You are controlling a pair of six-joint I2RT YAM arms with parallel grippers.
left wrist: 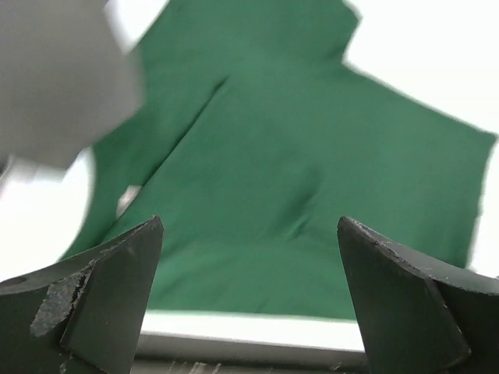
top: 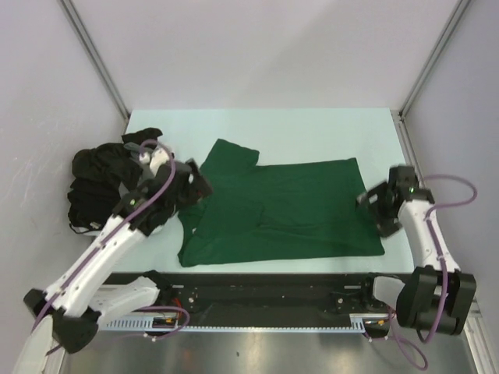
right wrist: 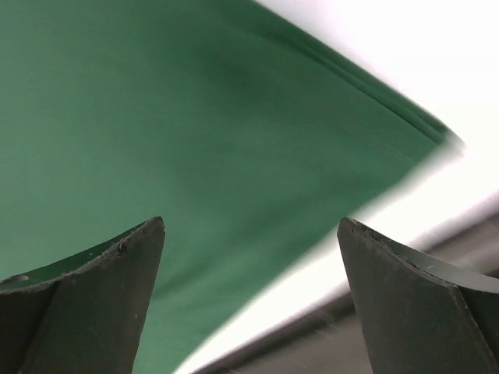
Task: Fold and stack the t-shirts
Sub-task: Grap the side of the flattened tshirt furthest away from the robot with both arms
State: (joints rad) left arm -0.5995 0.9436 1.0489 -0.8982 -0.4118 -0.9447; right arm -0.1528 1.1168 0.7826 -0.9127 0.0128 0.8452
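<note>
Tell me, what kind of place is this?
Probably a robotics lab test cell: a pale table boxed in by plain white panels, a left arm and right arm bolted at its edge, and a green t-shirt spread between them.

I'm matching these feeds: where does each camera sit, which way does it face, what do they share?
Top external: above, behind the arms, looking down on the table, green t-shirt and dark t-shirts; left gripper and right gripper show.
Left wrist: on the left arm, facing the green t-shirt; open fingers show.
Right wrist: on the right arm, facing its corner; open fingers show.
All share the green t-shirt.
</note>
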